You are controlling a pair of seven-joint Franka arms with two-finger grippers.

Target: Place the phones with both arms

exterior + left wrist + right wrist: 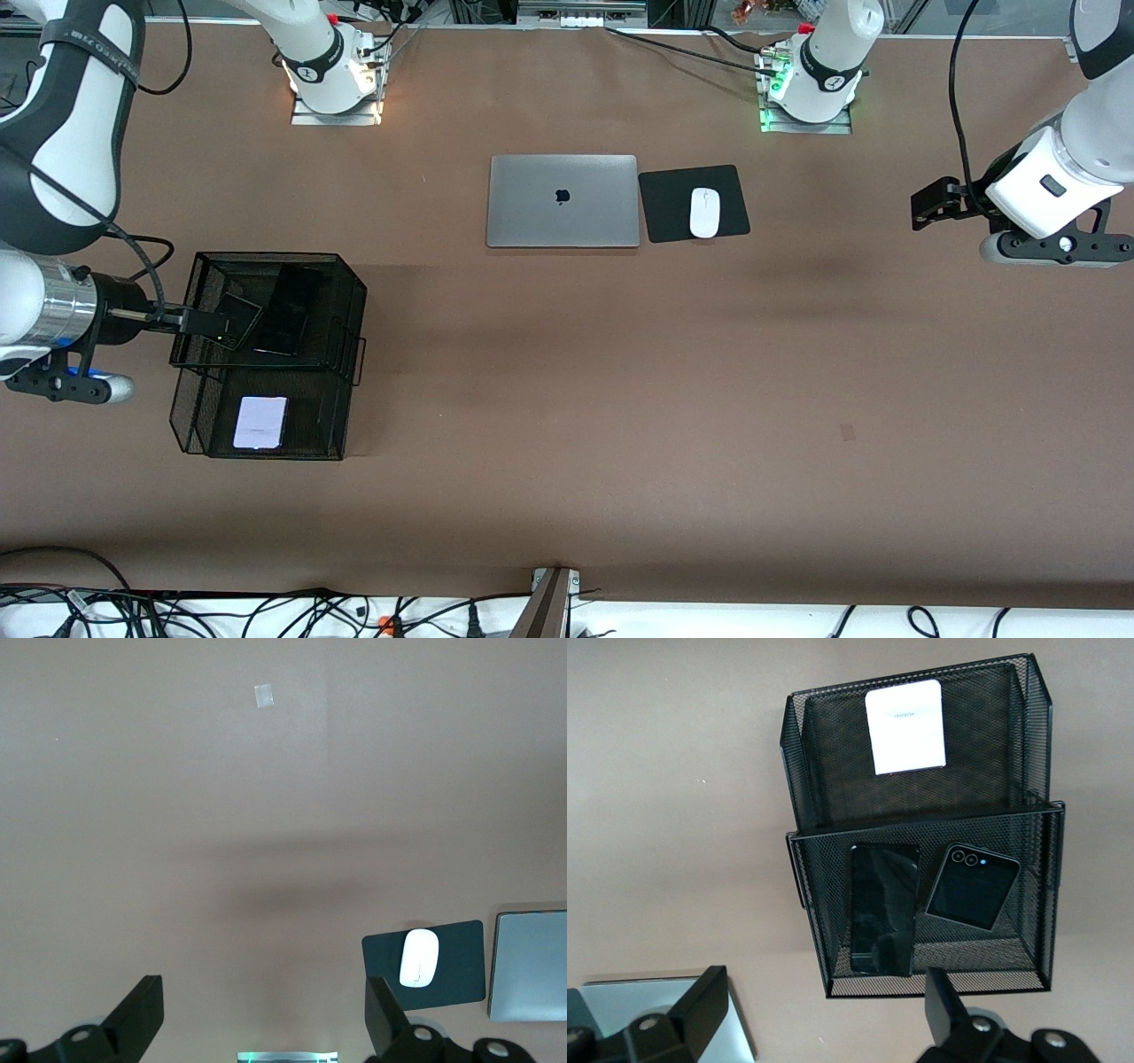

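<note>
A black two-tier mesh organizer [266, 257] [921, 828] stands toward the right arm's end of the table. In its upper tray the small squarish black phone [235, 321] [972, 888] lies beside the long slim black phone [288, 310] [882, 908]. The pale lavender-white phone [260, 423] [905, 726] lies in the lower tray. My right gripper [190, 321] [824, 992] hangs open and empty over the organizer's outer edge. At the left arm's end my left gripper [926, 206] [264, 992] waits above bare table, open and empty.
A shut silver laptop [563, 201] [532, 966] lies mid-table near the arm bases. Beside it a white mouse [704, 213] [418, 958] sits on a black pad [664, 208]. A small tape mark [848, 431] is on the brown table.
</note>
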